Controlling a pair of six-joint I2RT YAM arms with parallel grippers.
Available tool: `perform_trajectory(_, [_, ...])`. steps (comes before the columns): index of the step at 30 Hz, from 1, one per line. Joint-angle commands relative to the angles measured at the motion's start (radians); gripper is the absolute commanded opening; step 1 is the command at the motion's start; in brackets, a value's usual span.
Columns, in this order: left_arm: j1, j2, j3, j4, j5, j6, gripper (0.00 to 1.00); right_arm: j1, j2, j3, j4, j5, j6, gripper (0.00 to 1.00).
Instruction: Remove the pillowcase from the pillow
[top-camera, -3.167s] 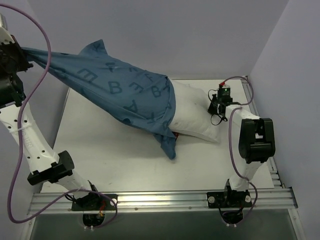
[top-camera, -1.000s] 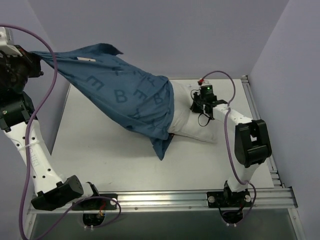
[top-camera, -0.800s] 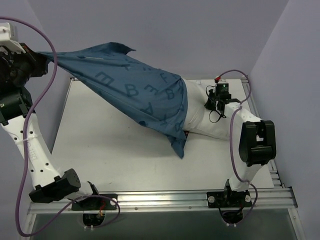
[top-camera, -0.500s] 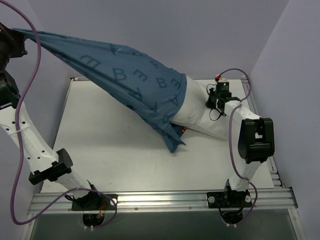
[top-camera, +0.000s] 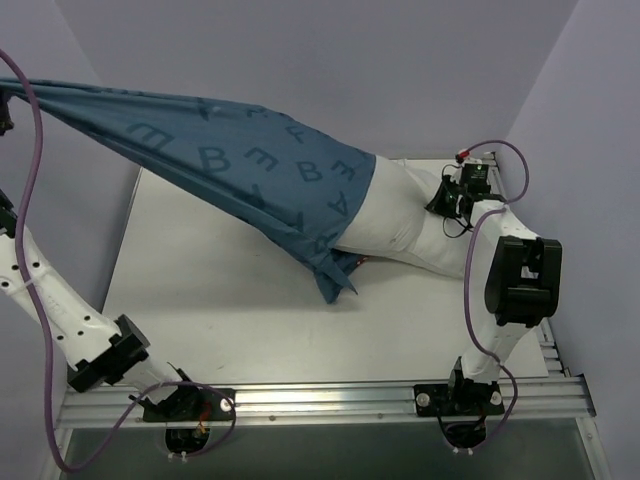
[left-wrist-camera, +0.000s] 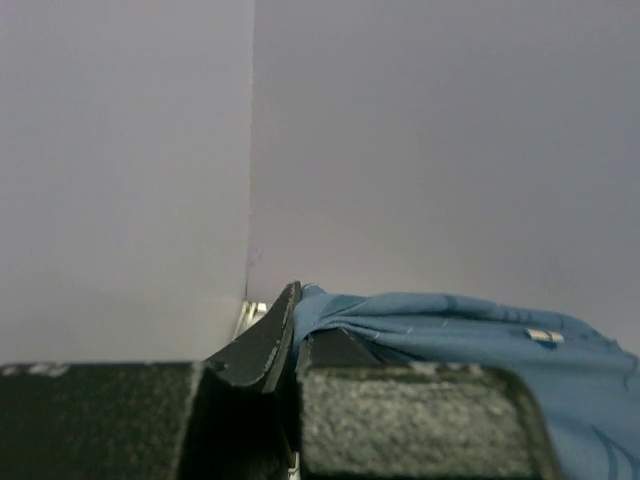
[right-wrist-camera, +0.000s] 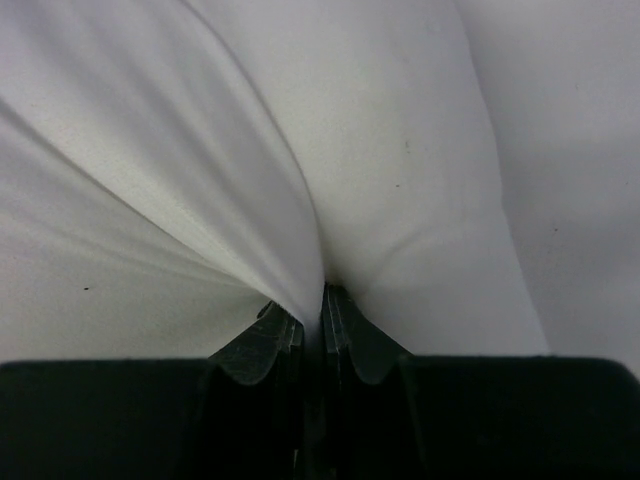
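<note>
The blue pillowcase (top-camera: 230, 160) with darker letters is stretched taut from the far upper left down to the pillow's left part, which it still covers. The white pillow (top-camera: 410, 225) lies at the right of the table, its right part bare. My left gripper (left-wrist-camera: 298, 318) is shut on the pillowcase's closed end (left-wrist-camera: 440, 315); in the top view it is at the left frame edge, mostly out of view. My right gripper (right-wrist-camera: 312, 312) is shut on a pinch of the pillow's white fabric (right-wrist-camera: 300, 180), near the far right edge in the top view (top-camera: 458, 195).
The white table (top-camera: 210, 300) ends at a metal rail (top-camera: 320, 400) along the near edge. Lavender walls stand close on the left, back and right. A purple cable (top-camera: 35, 150) loops by the left arm, another (top-camera: 470, 290) by the right arm.
My left gripper rose and moved further left, pulling the pillowcase tauter. My right gripper moved right with the pillow. More of the white pillow shows.
</note>
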Motion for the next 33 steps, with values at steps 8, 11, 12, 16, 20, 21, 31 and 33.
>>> perform_trajectory(8, [-0.132, -0.4, -0.846, 0.374, -0.053, 0.339, 0.02, -0.145, 0.095, -0.091, -0.28, 0.554, -0.126, 0.0])
perform_trajectory(11, [-0.14, -0.432, -0.985, 0.238, 0.052, 0.472, 0.02, -0.126, 0.074, -0.097, -0.276, 0.557, -0.134, 0.0])
perform_trajectory(12, [-0.161, -0.437, -1.017, 0.187, 0.105, 0.521, 0.02, -0.109, 0.068, -0.098, -0.274, 0.557, -0.134, 0.0])
perform_trajectory(16, [-0.238, -0.451, -1.203, -0.036, 0.08, 0.818, 0.02, -0.069, 0.04, -0.1, -0.271, 0.557, -0.15, 0.0])
perform_trajectory(20, [-0.29, -0.484, -1.422, -0.153, 0.019, 1.087, 0.09, -0.013, -0.007, -0.101, -0.263, 0.545, -0.166, 0.0])
perform_trajectory(21, [-0.31, -0.484, -1.488, -0.17, -0.004, 1.136, 0.11, 0.001, -0.018, -0.101, -0.259, 0.542, -0.17, 0.0])
perform_trajectory(31, [-0.568, -0.406, -1.53, -0.292, -0.101, 1.313, 0.94, 0.135, -0.101, -0.127, -0.213, 0.482, -0.259, 0.0])
perform_trajectory(33, [-0.607, -0.391, -1.467, -0.253, -0.034, 1.25, 0.94, 0.161, -0.112, -0.134, -0.204, 0.469, -0.278, 0.0])
